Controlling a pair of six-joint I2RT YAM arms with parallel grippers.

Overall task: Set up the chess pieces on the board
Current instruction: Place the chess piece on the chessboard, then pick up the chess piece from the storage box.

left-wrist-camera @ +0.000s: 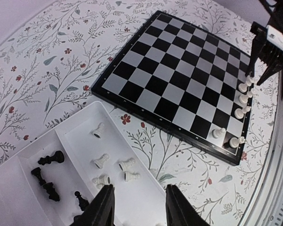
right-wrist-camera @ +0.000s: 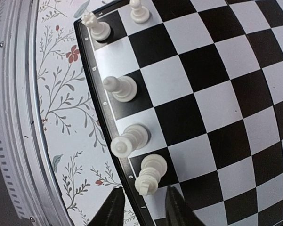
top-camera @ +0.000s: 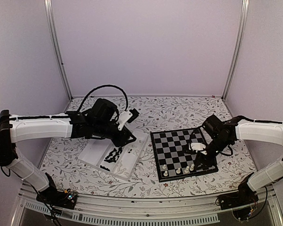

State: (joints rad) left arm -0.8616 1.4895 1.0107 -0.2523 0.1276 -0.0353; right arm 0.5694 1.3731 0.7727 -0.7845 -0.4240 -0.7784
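Already chess pieces (right-wrist-camera: 125, 88) on board (right-wrist-camera: 216, 94)

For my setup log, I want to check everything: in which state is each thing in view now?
board: lying flat, mostly unfilled.
white pieces: upright along the board's near edge.
tray: holds loose pieces, black and white, most lying down.
left gripper: open, empty, above the tray.
right gripper: open, at the board's edge row.

Overhead, the chess pieces (top-camera: 178, 170) are too small for me to tell their kinds. My left wrist view crops the tray (left-wrist-camera: 77, 129) at left and bottom; my right wrist view cuts the board (right-wrist-camera: 216, 94) on three sides and clips one white piece (right-wrist-camera: 137, 12) at top.
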